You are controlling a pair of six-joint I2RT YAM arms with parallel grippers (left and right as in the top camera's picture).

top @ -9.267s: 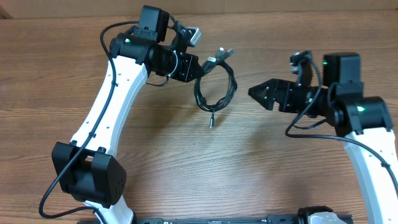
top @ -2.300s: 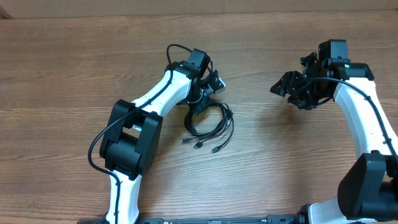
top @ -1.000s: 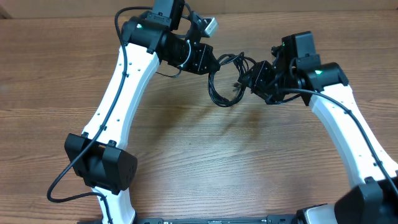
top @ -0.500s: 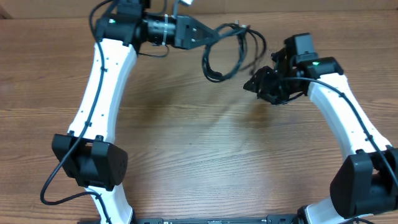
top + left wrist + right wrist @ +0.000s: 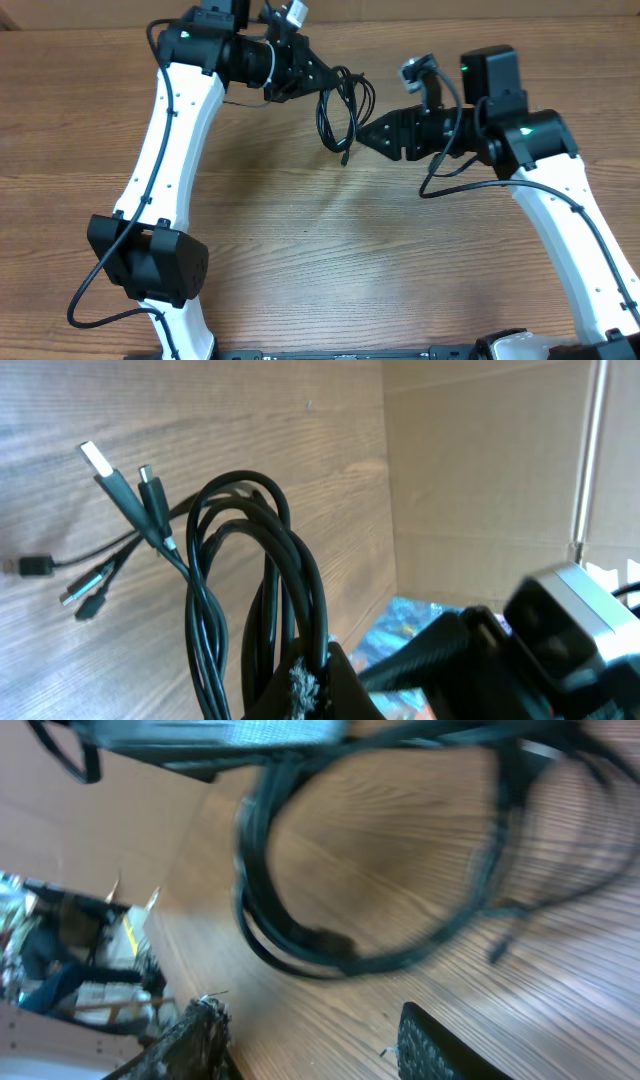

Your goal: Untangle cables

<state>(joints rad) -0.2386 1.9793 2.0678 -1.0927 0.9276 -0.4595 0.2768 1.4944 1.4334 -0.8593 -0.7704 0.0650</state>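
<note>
The cables (image 5: 338, 112) are a looped bundle of thin black cords hanging above the table from my left gripper (image 5: 318, 78), which is shut on the top of the loops. In the left wrist view the cables (image 5: 250, 570) rise from the left gripper (image 5: 305, 682), and several plug ends (image 5: 100, 461) fan out to the left. My right gripper (image 5: 368, 135) points left, level with the bottom of the bundle and just right of it. In the right wrist view its fingers (image 5: 190, 1040) stand apart with nothing between them, and the blurred cable loop (image 5: 300, 942) hangs ahead.
The wooden table (image 5: 300, 260) lies under both arms. A cardboard wall (image 5: 450, 10) runs along the back edge, close behind the left gripper. The right arm's camera housing (image 5: 565, 615) shows in the left wrist view, near the bundle.
My left gripper has carried the bundle a little up. The right gripper has swung round to point at the bundle's lower end, its fingers closer together.
</note>
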